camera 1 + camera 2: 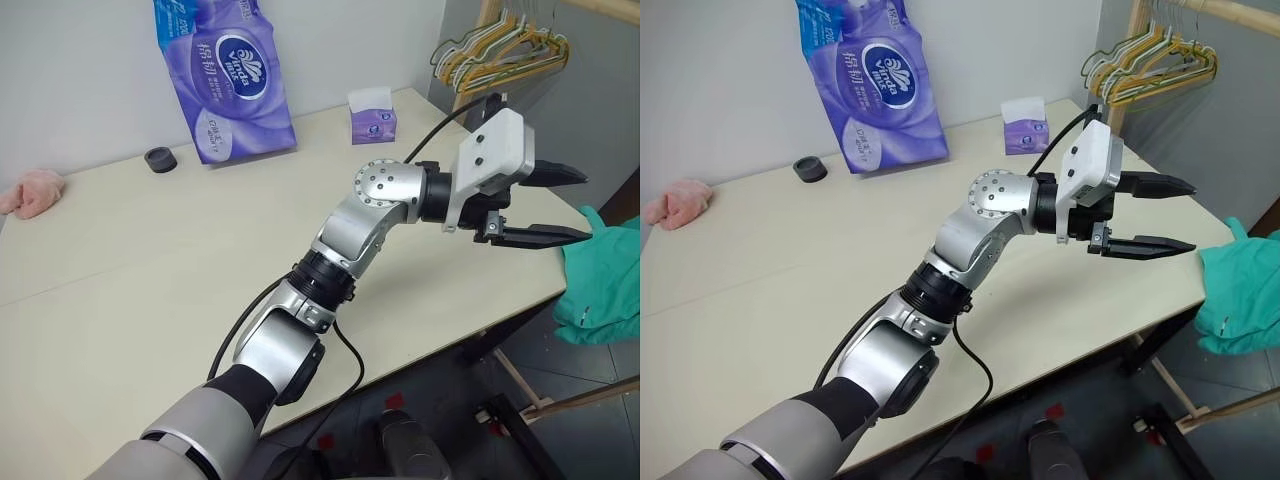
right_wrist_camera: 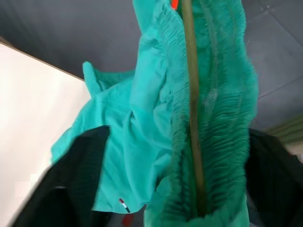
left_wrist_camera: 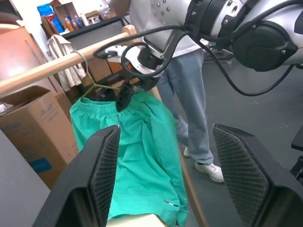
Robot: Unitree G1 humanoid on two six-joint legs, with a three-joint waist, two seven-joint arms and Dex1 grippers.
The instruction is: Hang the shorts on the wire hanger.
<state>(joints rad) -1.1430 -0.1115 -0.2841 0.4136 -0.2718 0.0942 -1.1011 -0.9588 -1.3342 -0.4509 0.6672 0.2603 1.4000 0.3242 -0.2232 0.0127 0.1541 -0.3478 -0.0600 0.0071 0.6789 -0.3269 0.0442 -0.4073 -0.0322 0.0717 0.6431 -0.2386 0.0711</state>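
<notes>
- The hanging step looks all but done: the shorts drape from the wire hanger, whose hook sits over a wooden rail off the right edge of the worktop.
- In my right wrist view the hanger's thin bar runs straight through the gathered waistband.
- My right hand is at the waistband just under the rail; its fingers are opening to let go of the cloth.
- My left hand hovers above the worktop's right edge, pointing level toward the shorts, fingers apart, holding nothing.
- Next, I judge, comes drawing the right hand clear without tugging the fabric off the bar.
</notes>
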